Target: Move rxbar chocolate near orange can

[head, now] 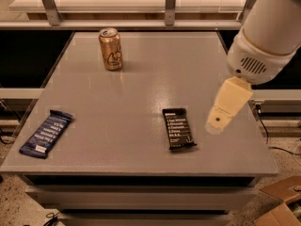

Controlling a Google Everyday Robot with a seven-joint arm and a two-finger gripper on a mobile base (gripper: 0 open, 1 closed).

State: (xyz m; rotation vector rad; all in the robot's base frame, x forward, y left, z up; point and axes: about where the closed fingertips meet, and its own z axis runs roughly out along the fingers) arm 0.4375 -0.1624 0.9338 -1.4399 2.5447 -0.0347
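The rxbar chocolate (178, 128) is a flat black wrapper with white text lines, lying on the grey table (141, 84) right of centre, towards the front. The orange can (110, 49) stands upright near the back of the table, left of centre, well apart from the bar. My gripper (221, 118), a cream-coloured piece below the white arm (268, 36), hangs above the table's right side, just right of the bar and not touching it.
A dark blue bar wrapper (46, 133) lies near the front left edge. A metal-framed shelf (169, 6) runs behind the table. A cardboard box (282, 206) sits on the floor at the front right.
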